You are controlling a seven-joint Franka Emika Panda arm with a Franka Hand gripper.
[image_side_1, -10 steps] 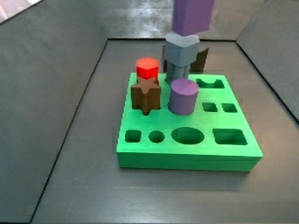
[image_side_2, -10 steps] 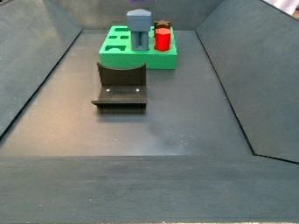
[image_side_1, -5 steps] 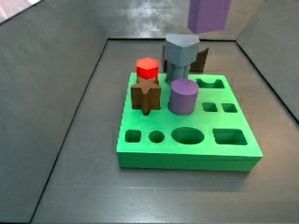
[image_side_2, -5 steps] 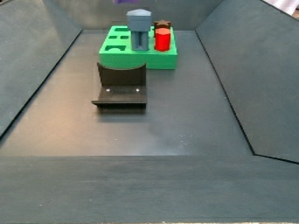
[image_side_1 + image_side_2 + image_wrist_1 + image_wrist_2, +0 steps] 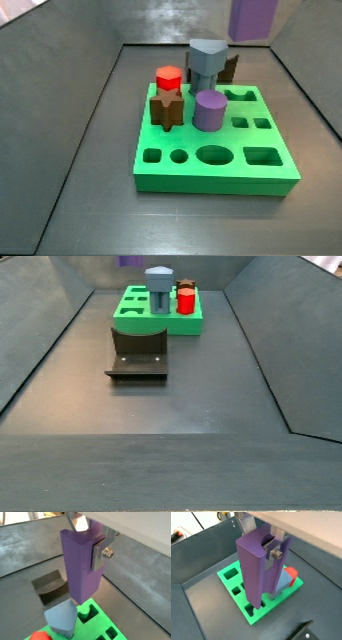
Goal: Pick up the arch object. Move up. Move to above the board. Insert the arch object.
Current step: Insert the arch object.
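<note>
My gripper (image 5: 87,541) is shut on the arch object (image 5: 81,569), a tall slim purple block hanging upright between the silver fingers (image 5: 100,554). It shows the same way in the other wrist view, gripper (image 5: 261,543) on the arch object (image 5: 256,577). The board (image 5: 214,155), a bright green slab with cut-out holes, lies below. In a side view only the arch object's lower end (image 5: 254,18) shows at the top edge, high above the board's far right. Another side view shows its tip (image 5: 131,260) above the board (image 5: 158,322). The gripper itself is out of both side views.
On the board stand a grey-blue pentagonal block (image 5: 207,60), a purple cylinder (image 5: 209,110), a red piece (image 5: 168,77) beside a brown piece (image 5: 167,110), and a brown piece (image 5: 230,68) at the back. The fixture (image 5: 139,356) stands in front of the board. Dark walls enclose the floor.
The arch object has shifted right in the side view, from just above the grey-blue block along the top edge of the picture.
</note>
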